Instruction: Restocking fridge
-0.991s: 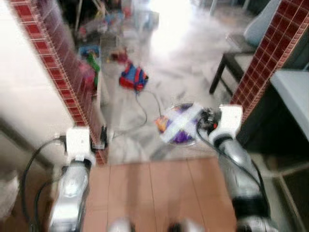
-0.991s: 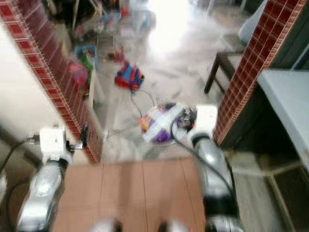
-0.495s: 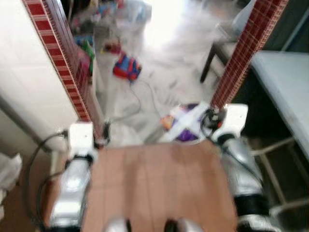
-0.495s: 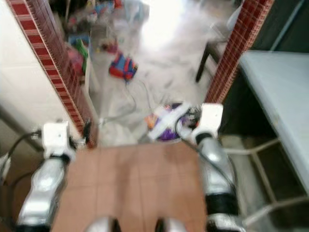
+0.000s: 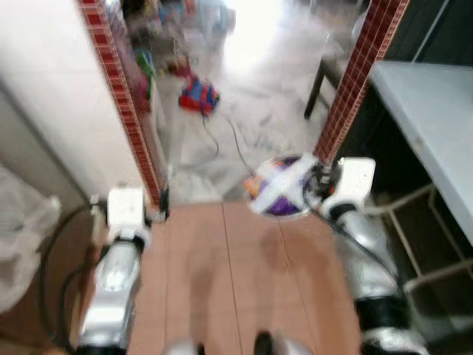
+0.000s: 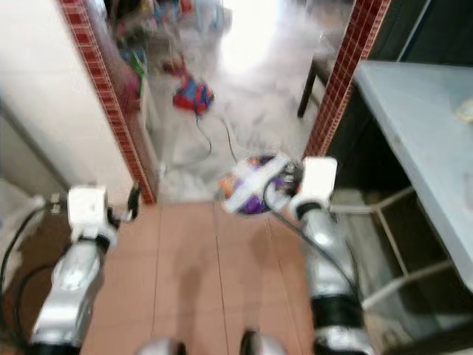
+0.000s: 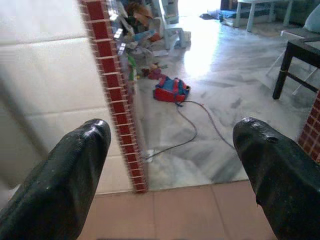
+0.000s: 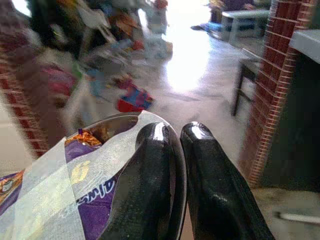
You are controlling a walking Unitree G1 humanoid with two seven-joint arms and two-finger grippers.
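Compared with half a second ago, my head view has swung: the white tiled wall with its red brick edging now fills more of my left side, and the grey countertop on my right shows more of its length. That is the camera moving; the toys and the red-and-blue bag on the marble floor beyond the doorway lie where they did. Both arms sit in much the same pose as before, held out over the terracotta floor tiles.

My right gripper has its two black fingers pressed nearly together, pinching the metal rim of a bowl. The bowl holds purple and orange packets under strips of clear tape and hangs just inboard of the right wrist, at the threshold where the tiles meet the marble.

My left gripper is spread wide with nothing between its fingertips, pointing at the foot of the brick edging. A pale plastic bag is at my far left.
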